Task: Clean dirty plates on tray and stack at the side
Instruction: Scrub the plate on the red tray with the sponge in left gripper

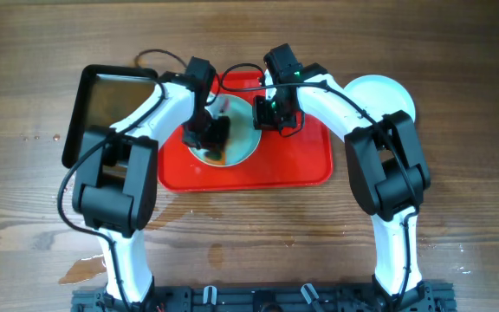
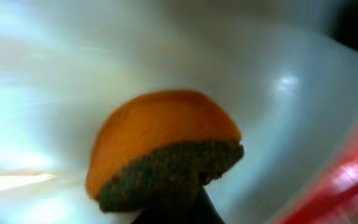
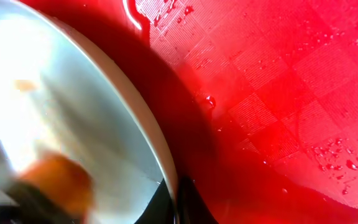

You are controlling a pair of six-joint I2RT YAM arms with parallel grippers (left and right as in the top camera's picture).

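One plate (image 1: 243,146), centre frame on the tray (image 1: 297,160), is worked from both sides: right gripper (image 1: 271,117) closed on its right rim, left gripper (image 1: 208,137) closed on a sponge (image 2: 160,140) pressed to its face.

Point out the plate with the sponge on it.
The plate on the red tray, under the orange sponge. The other plate lies bare on the table, right of the tray.

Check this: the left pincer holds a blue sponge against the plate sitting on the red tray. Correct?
No: the sponge is orange with a dark scouring layer, not blue, as the left wrist view shows. The rest holds.
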